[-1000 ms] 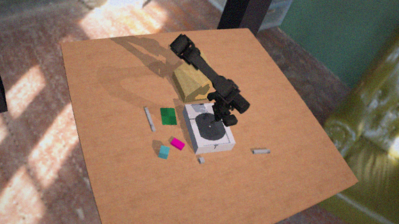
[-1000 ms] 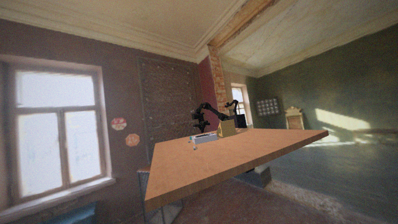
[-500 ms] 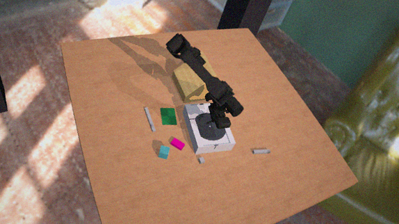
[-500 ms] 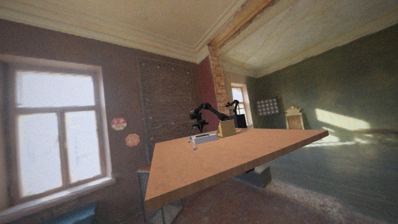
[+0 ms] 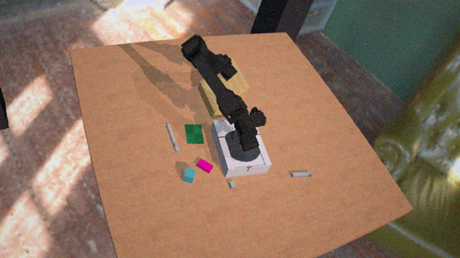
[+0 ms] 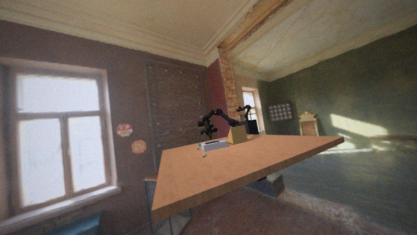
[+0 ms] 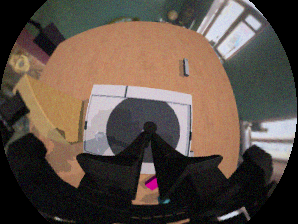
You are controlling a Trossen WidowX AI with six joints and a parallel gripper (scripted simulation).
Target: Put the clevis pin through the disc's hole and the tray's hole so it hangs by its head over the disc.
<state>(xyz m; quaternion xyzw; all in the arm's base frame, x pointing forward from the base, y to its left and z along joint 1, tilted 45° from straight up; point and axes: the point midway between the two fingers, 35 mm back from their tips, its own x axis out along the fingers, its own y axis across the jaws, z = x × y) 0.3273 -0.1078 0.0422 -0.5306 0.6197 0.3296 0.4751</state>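
The gripper pinches the pin over the dark disc in the white tray. From the disc, a grey bar lies at one o'clock, a yellow block between nine and ten, and a partly hidden pink block at six.

Beside the tray under the tool, on the side of the green square, a grey bar lies farther out on the desk. A pink block and a teal cube sit near each other, off to one side of the tool. A yellow wedge-like block stands on another side of the tool.
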